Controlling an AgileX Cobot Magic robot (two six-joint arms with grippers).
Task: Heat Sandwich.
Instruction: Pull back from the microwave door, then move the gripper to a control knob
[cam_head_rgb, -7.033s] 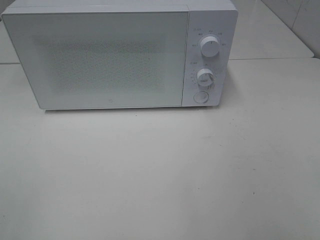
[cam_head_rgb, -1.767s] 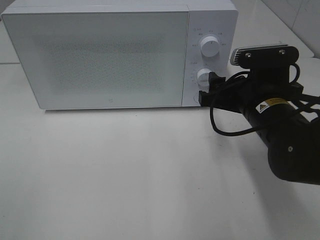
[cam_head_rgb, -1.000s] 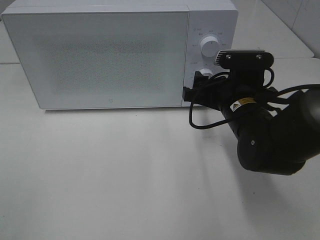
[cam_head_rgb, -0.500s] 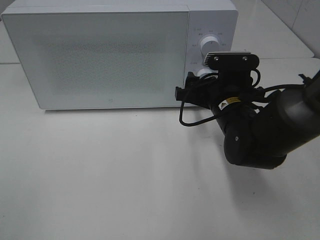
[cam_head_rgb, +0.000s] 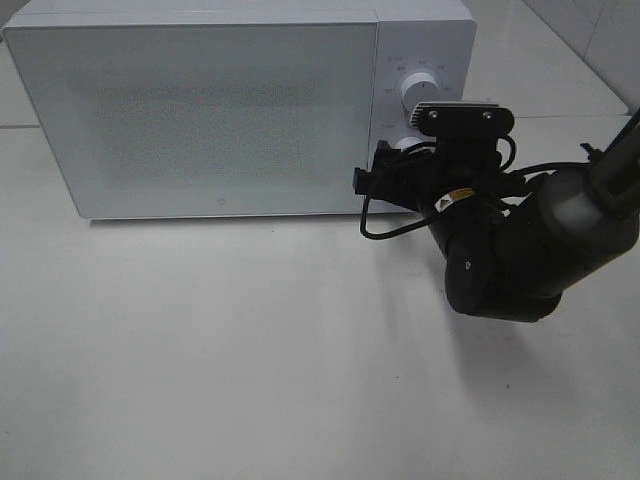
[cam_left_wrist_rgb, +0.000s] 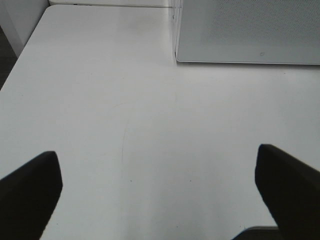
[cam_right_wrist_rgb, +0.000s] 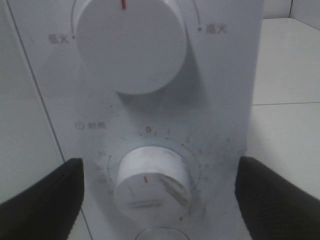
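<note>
I cannot find the sandwich in any of my views, so I cannot tell where it lies. The microwave (cam_head_rgb: 220, 110) has its door shut, and the frosted front shows nothing of what is behind it.

My right gripper (cam_right_wrist_rgb: 160, 195) is up close to the microwave's control panel, jaws spread wide and holding nothing. Straight ahead of it, in the gap between its dark fingers (cam_right_wrist_rgb: 40, 195), sits the lower dial (cam_right_wrist_rgb: 150, 175), with its red mark and a ring of timer numbers. Neither finger touches it as far as I can see. The upper dial (cam_right_wrist_rgb: 130, 45) is above the gripper, and the rim of a round button (cam_right_wrist_rgb: 160, 234) shows just under the lower dial.

My left gripper (cam_left_wrist_rgb: 160, 190) hangs over the bare white table (cam_left_wrist_rgb: 125, 100), jaws fully spread and empty, with the microwave's front corner well ahead of it.
</note>
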